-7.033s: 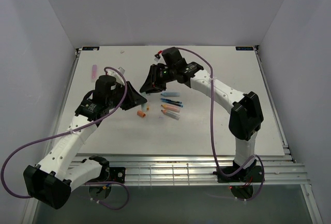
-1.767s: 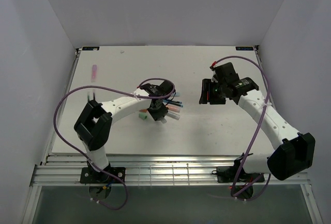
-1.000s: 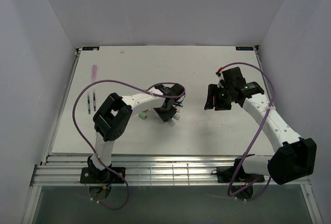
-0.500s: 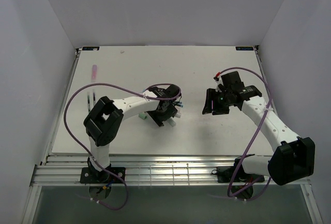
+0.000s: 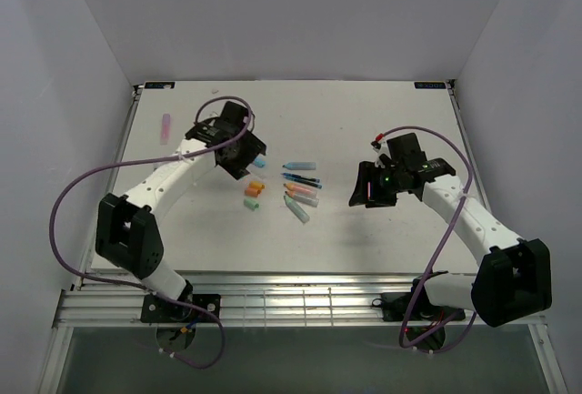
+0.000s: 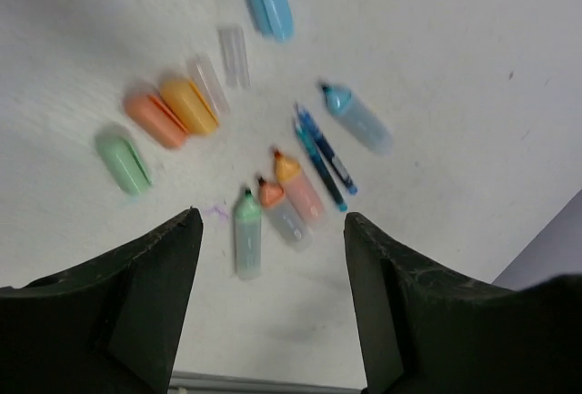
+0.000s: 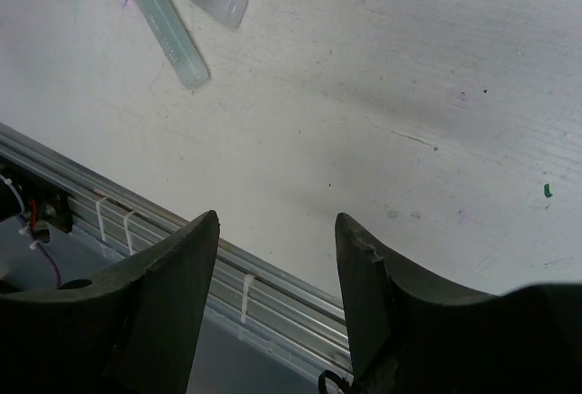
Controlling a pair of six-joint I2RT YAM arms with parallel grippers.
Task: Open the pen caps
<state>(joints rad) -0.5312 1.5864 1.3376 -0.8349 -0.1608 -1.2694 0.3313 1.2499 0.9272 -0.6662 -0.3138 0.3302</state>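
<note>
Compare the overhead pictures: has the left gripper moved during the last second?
Yes. The left gripper has pulled away from over the pens, going left and toward the far edge of the table. It is now nearer the pink piece lying far left.

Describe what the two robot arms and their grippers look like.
Both the left arm and right arm have white tubular links with bulky black joint housings and black bases. A loose purple cable loops along each. The left gripper and right gripper are black, with two broad, wedge-shaped fingers whose edges look scuffed.
</note>
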